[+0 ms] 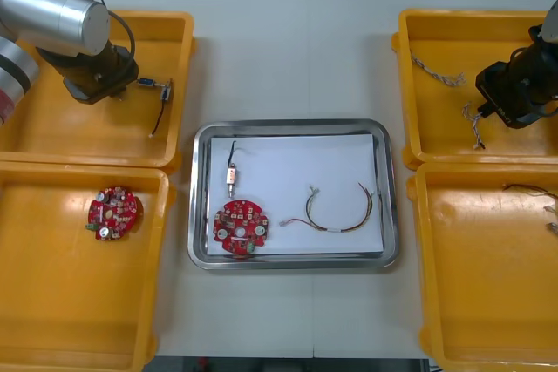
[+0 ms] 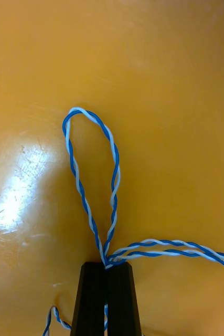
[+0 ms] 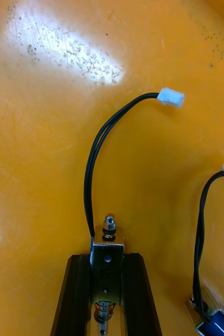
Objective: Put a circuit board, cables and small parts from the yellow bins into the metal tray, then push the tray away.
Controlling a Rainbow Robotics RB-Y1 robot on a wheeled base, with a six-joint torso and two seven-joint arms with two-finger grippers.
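My left gripper (image 3: 107,260) is shut on a small metal part (image 3: 108,239) in the far left yellow bin (image 1: 52,132). The part's black cable (image 3: 93,157) ends in a white plug. In the front view this gripper (image 1: 138,83) sits near the bin's right wall. My right gripper (image 2: 106,266) is shut on a twisted blue and white cable (image 2: 93,152) over the floor of the far right bin (image 1: 436,141). In the front view the right gripper (image 1: 482,109) is at that cable (image 1: 476,131). The metal tray (image 1: 292,260) holds a red circuit board (image 1: 241,228), a black-cabled part (image 1: 232,173) and a red and yellow cable (image 1: 342,215).
A second metal part (image 3: 212,321) with a black cable lies just beside my left fingers. Another twisted cable (image 1: 438,73) lies in the far right bin. The near left bin holds a circuit board (image 1: 113,213). Cables (image 1: 534,191) lie in the near right bin.
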